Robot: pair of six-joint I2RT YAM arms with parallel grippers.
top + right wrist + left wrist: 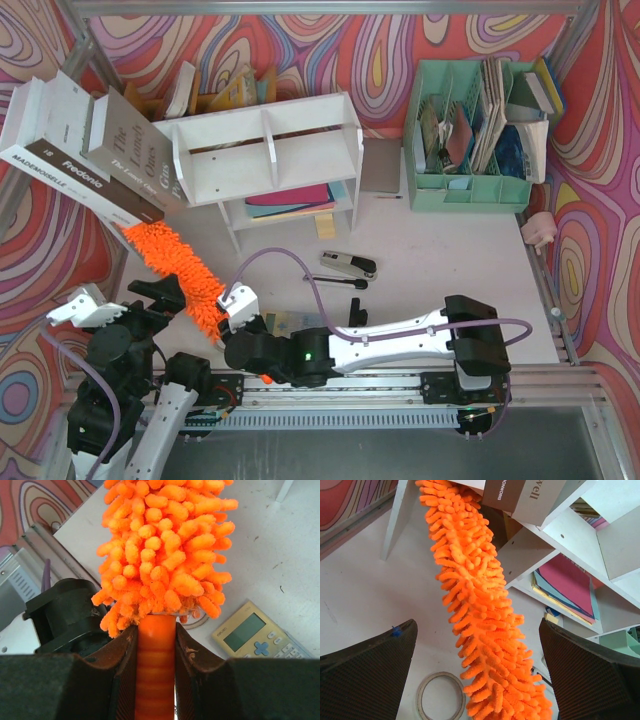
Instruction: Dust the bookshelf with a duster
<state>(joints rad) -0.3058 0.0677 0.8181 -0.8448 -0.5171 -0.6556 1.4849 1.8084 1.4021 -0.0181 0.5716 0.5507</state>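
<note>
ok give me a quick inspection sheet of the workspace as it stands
surface: white table, no spills seen
job's things: bookshelf upright at the back; duster slanted, tip below leaning books
clutter: stapler, calculator, tape roll, green file organizer
grippers: right pincer shut on the duster's handle; left pincer open, flanking the fluffy head
cables: purple cable looping over the table
surroundings: swirl-patterned walls

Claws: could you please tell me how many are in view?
2. The left claw stands open by the duster; the right claw is shut on its handle. None seems hidden.
</note>
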